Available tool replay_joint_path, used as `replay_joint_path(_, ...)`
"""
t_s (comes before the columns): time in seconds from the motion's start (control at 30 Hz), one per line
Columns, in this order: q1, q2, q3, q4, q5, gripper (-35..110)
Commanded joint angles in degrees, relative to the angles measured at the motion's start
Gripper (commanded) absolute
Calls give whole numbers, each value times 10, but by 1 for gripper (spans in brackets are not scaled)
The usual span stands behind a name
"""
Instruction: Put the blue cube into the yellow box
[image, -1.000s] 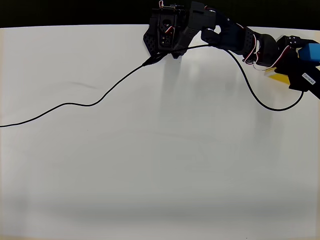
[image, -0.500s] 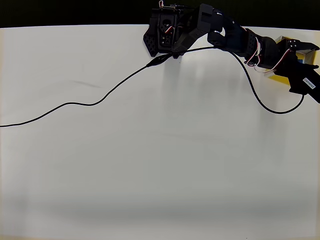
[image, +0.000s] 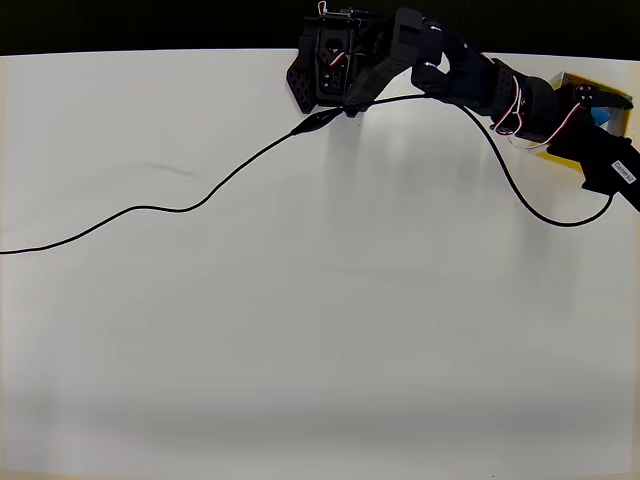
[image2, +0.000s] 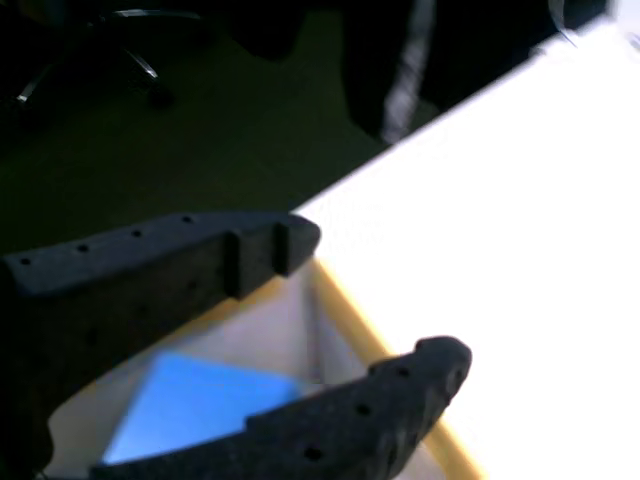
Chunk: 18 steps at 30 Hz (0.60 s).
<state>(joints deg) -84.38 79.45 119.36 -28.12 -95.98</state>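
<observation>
The blue cube (image: 603, 118) lies inside the yellow box (image: 559, 157) at the table's far right edge in the overhead view. My gripper (image: 606, 104) hangs over the box, open, with its black fingers spread to either side of the cube. In the wrist view the blue cube (image2: 195, 405) rests low in the box (image2: 345, 318), between the upper finger (image2: 150, 270) and the lower finger (image2: 380, 420), touching neither that I can see. The gripper (image2: 375, 300) holds nothing. My arm covers most of the box from above.
My arm's black base (image: 330, 65) stands at the table's far edge. A black cable (image: 160, 208) snakes from it across the white table (image: 320, 340) to the left edge, and another loop (image: 560, 220) hangs below the arm. Beyond the table's far edge is dark floor.
The cube was gripped above the box a second ago. The gripper has since opened, and the cube now sits down in the box. The arm shifted slightly towards the near edge.
</observation>
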Motion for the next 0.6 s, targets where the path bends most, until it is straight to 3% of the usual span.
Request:
replay_joint_path(0.0, 61, 163, -72, 47, -20, 20)
replay_joint_path(0.27, 294, 309, -54, 232, -18, 11)
replay_joint_path(0.57, 606, 370, 29, 258, -32, 2)
